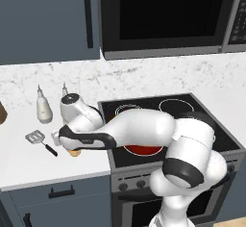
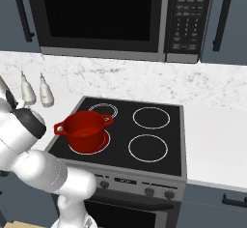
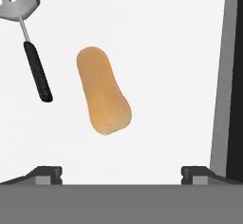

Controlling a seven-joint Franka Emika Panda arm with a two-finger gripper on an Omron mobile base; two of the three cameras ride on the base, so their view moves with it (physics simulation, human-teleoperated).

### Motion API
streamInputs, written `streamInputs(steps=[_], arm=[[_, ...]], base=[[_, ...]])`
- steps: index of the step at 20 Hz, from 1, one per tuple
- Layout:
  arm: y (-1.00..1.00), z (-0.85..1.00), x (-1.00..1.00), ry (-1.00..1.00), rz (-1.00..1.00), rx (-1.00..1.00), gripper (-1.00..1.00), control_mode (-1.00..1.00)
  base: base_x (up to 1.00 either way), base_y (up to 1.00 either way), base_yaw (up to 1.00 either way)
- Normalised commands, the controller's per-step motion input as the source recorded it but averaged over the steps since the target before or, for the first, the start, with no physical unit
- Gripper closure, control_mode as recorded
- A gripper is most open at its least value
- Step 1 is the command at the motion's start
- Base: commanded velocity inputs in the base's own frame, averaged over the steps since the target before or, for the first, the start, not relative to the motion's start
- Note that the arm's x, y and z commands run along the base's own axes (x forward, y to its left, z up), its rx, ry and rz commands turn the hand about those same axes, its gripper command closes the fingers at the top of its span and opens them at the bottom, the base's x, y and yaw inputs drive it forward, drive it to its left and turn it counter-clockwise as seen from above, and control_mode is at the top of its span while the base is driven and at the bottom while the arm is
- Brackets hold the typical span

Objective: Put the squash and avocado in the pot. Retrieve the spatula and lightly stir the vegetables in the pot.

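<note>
White counter (image 1: 29, 163) left of a black stove (image 2: 159, 140), beneath a microwave (image 2: 96, 17). The claw (image 3: 121, 173) hangs over the counter with jaws spread wide, gripping nothing. The squash (image 3: 102, 91) lies flat on the counter directly ahead of the claw, between the lines of its two fingertips and clear of both. The spatula (image 3: 26, 33) lies beyond the squash on one side, apart from it. The red pot (image 2: 86, 130) sits on a front burner, well away from the claw. Two bottles (image 1: 44, 107) stand by the backsplash.
</note>
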Motion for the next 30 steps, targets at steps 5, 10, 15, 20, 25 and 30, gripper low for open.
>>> streamInputs(steps=[5, 10, 15, 20, 25, 30], arm=[[0.25, -0.28, 0.07, 0.11, -0.05, 0.0, -1.0, -1.0], [0.0, -0.22, 0.21, 0.02, -0.01, 0.0, -1.0, -1.0], [0.0, -0.36, 0.22, 0.0, 0.0, 0.0, -1.0, -1.0], [0.0, -0.25, 0.19, 0.0, -0.01, 0.0, -1.0, -1.0], [0.0, -0.19, 0.07, 0.0, 0.0, 0.0, -1.0, -1.0], [0.0, -0.14, 0.0, 0.02, 0.0, 0.0, -1.0, -1.0]], base=[[0.0, 0.0, 0.0], [0.0, 0.0, 0.0], [0.0, 0.0, 0.0], [0.0, 0.0, 0.0], [0.0, 0.0, 0.0], [0.0, 0.0, 0.0]])
